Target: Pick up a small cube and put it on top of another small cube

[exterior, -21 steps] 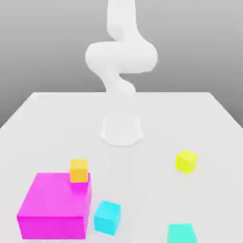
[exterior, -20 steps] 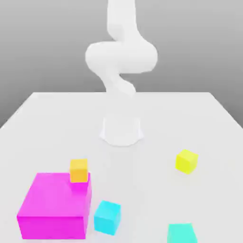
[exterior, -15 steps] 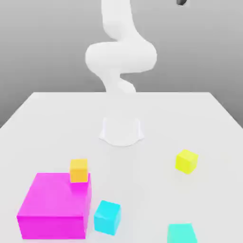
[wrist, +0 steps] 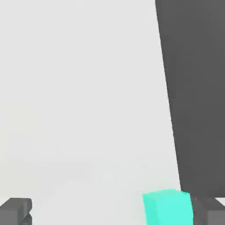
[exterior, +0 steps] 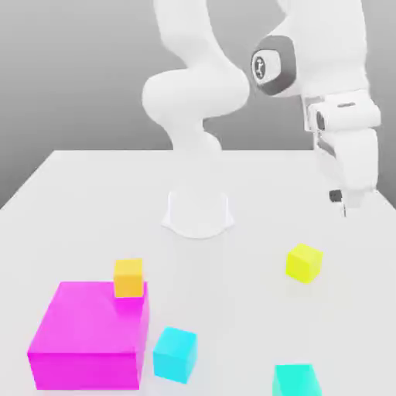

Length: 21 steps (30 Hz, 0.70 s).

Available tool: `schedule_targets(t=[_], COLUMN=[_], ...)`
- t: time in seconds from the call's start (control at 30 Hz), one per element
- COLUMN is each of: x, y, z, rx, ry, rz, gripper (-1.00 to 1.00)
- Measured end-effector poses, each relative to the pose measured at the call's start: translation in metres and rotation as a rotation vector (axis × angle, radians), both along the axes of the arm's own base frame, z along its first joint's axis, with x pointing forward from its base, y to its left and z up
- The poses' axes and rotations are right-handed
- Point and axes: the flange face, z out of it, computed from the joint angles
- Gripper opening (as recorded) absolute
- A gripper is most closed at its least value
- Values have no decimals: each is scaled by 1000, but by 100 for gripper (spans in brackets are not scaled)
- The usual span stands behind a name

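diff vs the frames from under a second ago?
The arm swung down into the exterior view's right; its end effector now hangs open and empty above the table, up and right of the yellow cube. Nothing grasped. All cubes and the magenta block stayed put.

Bright yellow on the small cube (exterior: 303, 263), plain, no pattern. Orange for a second small cube (exterior: 128, 278) — magenta for the big block (exterior: 89, 334) under it. Cyan on one cube (exterior: 175, 353), teal-green on another (exterior: 296, 381). White worktop (exterior: 93, 201), white arm (exterior: 193, 93) — dark grey gripper fingers (wrist: 15, 210).
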Motion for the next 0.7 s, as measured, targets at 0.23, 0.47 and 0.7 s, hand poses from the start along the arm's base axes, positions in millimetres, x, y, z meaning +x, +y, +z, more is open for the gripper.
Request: schedule_targets(t=[0.23,0.47,0.7], x=[-89,-111,-109], y=[14,16,17], z=[-91,-127,-153], rx=[-150,-174,-171], ry=[89,119,116], rz=[525,676,677], gripper=[0,0,0])
